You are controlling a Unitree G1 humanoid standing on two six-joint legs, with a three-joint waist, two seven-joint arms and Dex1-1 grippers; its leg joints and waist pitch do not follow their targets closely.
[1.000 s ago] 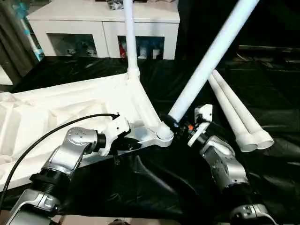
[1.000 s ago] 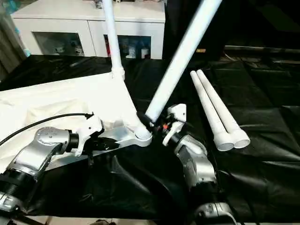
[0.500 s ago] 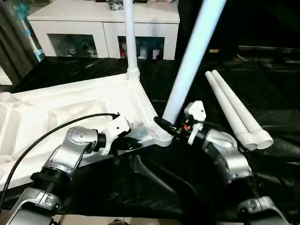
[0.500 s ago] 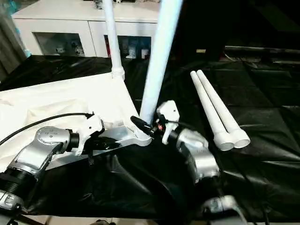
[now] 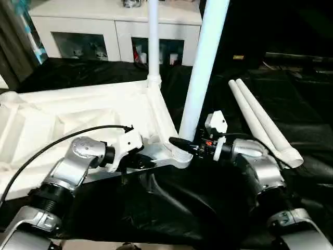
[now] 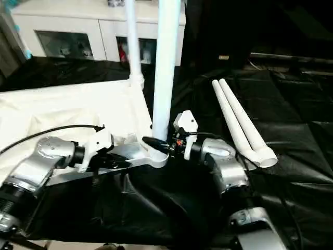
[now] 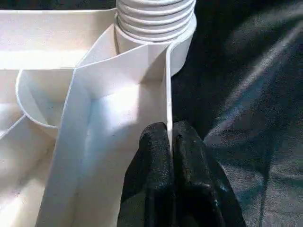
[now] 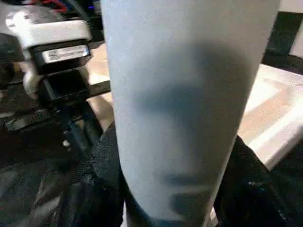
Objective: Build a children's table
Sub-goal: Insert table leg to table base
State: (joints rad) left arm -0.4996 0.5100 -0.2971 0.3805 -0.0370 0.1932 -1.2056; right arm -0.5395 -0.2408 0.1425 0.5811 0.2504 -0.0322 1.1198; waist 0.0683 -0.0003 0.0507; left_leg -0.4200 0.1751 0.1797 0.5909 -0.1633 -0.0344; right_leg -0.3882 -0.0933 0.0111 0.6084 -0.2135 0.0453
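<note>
The white tabletop (image 5: 78,112) lies underside up on black cloth. One white leg (image 5: 153,36) stands upright in its far corner socket. A second leg (image 5: 200,67) stands almost upright with its lower end at the near corner socket (image 5: 180,155). My right gripper (image 5: 181,142) is shut on this leg just above the socket, and its black fingers (image 8: 106,163) press both sides of the tube. My left gripper (image 7: 169,135) is shut on the tabletop's thin rim wall beside that socket. Two spare legs (image 5: 257,117) lie side by side to the right.
A white cabinet (image 5: 104,21) with glass-fronted shelves stands at the back. Black cloth (image 5: 182,208) covers the work surface and hangs in folds at the front. A black cable (image 5: 57,146) arcs over my left forearm.
My right gripper has swung the held leg from a strong rightward lean to almost upright over the near corner socket. The left gripper has kept its hold on the rim.
</note>
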